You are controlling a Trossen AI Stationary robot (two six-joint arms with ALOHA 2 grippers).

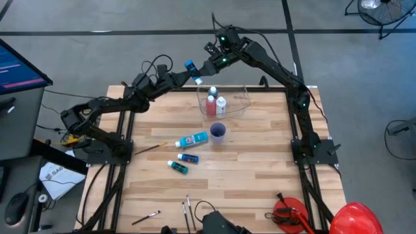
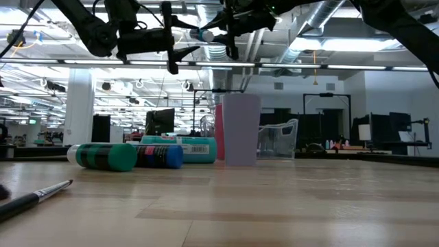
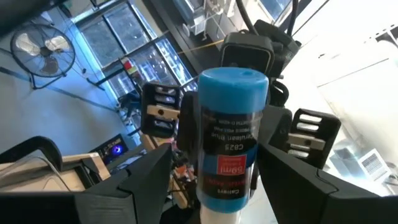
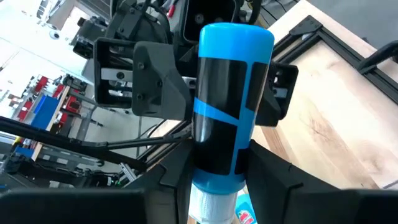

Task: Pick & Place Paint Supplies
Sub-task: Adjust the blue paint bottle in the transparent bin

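Left jaws [image 3: 227,180]: part-open, flanking the blue bottle [image 1: 190,65] near its white cap.
Right jaws [image 4: 217,165]: clamped on the same bottle.
Axis: running between both jaws, high above the tub [image 1: 242,107].
Nearer: both alike; judged a handover.

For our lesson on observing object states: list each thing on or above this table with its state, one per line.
Blue white-capped paint bottle: held in the air.
Right hand: shut on that bottle.
Left hand: raised, at the same bottle.
Clear plastic tub: upright, three bottles inside.
Small purple cup: upright, open.
Large light blue tube: lying flat.
Small dark blue bottle: lying flat.
Teal bottle: lying flat.
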